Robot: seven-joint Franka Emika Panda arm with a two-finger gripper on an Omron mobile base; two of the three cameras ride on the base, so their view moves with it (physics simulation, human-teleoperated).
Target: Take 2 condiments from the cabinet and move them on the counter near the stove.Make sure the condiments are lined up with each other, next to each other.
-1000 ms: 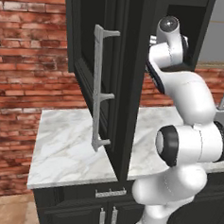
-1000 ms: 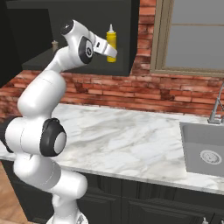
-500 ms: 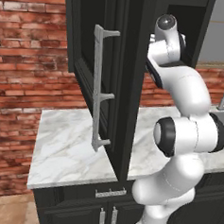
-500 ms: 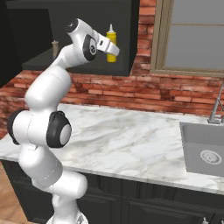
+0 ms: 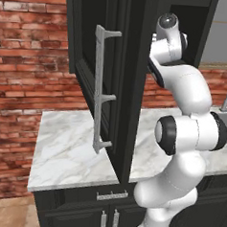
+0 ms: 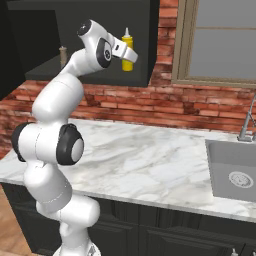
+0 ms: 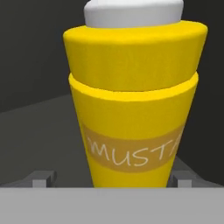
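Observation:
The yellow squeeze bottle with a white nozzle stands on the shelf of the open black cabinet. My gripper is at the bottle, level with its upper body. In the hand view the bottle looms close, and my gripper is open, one fingertip on each side of it with small gaps. The tan-brown shaker stands further left on the same shelf, behind my arm. The cabinet door hangs open, its grey bar handle facing away from my arm. The stove is out of view.
Below the cabinet runs a white marble worktop on black base cabinets. A steel sink and faucet lie to the right, under a window. A red brick wall backs it all.
The hand has risen a little and pushed further into the cabinet, closing in around the yellow bottle. The jaws have stayed open.

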